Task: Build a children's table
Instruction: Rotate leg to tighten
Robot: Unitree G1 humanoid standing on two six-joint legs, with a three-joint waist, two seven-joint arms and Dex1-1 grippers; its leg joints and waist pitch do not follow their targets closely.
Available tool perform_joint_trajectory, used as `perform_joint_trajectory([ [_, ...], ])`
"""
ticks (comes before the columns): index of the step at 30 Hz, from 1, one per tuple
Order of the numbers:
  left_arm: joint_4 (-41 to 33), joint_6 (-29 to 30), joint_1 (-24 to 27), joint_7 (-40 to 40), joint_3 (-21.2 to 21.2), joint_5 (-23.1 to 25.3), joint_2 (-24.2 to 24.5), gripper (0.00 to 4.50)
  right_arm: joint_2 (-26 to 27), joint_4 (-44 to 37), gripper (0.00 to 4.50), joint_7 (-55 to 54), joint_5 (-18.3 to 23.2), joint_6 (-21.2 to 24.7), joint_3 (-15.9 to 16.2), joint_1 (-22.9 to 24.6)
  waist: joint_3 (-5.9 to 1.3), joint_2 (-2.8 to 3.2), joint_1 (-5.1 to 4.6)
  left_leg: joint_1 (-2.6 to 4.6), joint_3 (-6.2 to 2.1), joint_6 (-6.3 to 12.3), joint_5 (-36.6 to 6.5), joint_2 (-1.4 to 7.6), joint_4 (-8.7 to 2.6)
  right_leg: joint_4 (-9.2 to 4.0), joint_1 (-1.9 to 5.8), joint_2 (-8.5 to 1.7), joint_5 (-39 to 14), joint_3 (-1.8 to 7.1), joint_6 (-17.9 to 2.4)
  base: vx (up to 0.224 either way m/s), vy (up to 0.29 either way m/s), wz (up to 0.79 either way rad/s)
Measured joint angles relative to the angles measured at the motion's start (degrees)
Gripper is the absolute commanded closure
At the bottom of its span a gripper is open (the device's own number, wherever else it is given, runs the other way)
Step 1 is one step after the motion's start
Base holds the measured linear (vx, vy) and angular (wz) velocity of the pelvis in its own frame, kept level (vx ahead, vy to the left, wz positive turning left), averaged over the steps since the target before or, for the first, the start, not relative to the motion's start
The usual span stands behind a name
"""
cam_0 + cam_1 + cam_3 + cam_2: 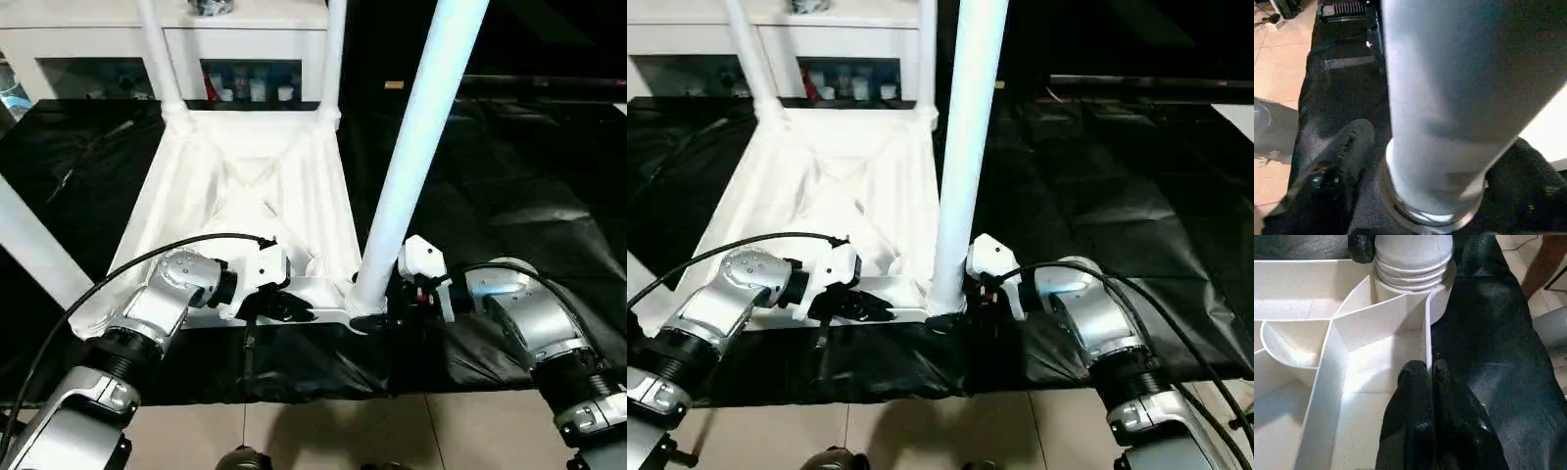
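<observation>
The tall leg (pixel 416 147) ran off the top edge. The right gripper (pixel 390 299) showed beside it, fingers in view.

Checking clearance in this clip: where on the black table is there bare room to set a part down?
Bare black cover lies to the right of the tabletop, beyond the near-right leg. Another bare strip borders the tabletop's left edge. The near edge is crowded: both end effectors work at the near-right corner socket.

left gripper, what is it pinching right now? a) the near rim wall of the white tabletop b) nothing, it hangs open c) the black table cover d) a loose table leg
a: the left gripper has its two black fingers closed on the thin upright rim wall of the upturned tabletop, just beside the corner socket where the near right leg stands.
</observation>
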Motion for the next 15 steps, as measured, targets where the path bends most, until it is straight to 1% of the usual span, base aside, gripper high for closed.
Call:
perform_joint_trajectory([
  [1,0.00,-0.11,0.00,-0.09,0.00,0.06,0.00,4.50,0.00,0.04,1.22,0.11,-0.20,-0.14,0.01,-0.06,0.00,0.00,0.00,0.00,0.00,0.00,0.00,0.00,0.00,0.00,0.00,-0.01,0.04,0.00,-0.07,0.000,0.000,0.00],
  [3,0.00,-0.23,0.00,-0.35,0.00,0.11,0.00,4.50,0.00,0.63,1.26,0.22,-0.64,-0.96,0.14,-0.38,0.00,0.00,0.01,0.00,0.01,0.00,0.00,0.00,0.00,0.00,0.01,-0.01,0.05,0.00,-0.09,0.000,0.000,0.00],
  [5,0.01,-0.34,0.00,-0.34,0.00,0.12,0.00,4.50,-0.03,1.31,1.54,0.37,-0.72,-1.37,0.44,-0.91,-0.01,-0.01,0.00,0.00,0.01,0.00,0.00,0.00,0.00,0.00,0.00,-0.01,0.06,-0.01,-0.11,0.000,0.000,0.00],
  [8,0.29,-0.71,-0.01,-0.22,0.00,0.14,-0.02,4.50,0.03,1.63,1.66,0.22,-1.03,-2.11,0.46,-0.97,-0.01,-0.02,0.01,0.00,0.01,0.00,0.00,0.00,0.00,0.00,0.01,-0.01,0.06,-0.01,-0.10,0.000,0.000,0.00],
  [9,0.43,-0.97,-0.01,-0.05,0.00,0.18,-0.06,4.50,0.05,1.68,1.80,0.16,-1.17,-2.34,0.46,-0.96,-0.01,-0.01,0.00,0.00,0.01,0.00,0.00,0.00,0.00,0.00,0.01,-0.01,0.05,-0.01,-0.07,0.000,0.000,0.00],
  [15,0.88,-1.50,-0.02,1.02,0.01,1.12,-0.27,4.50,0.60,1.88,1.89,-1.69,-1.44,-3.92,-0.12,0.56,-0.04,-0.06,0.00,0.17,0.01,0.00,0.00,0.01,-0.01,0.01,0.20,-0.01,-0.10,-0.01,0.16,0.000,0.000,0.00],
])
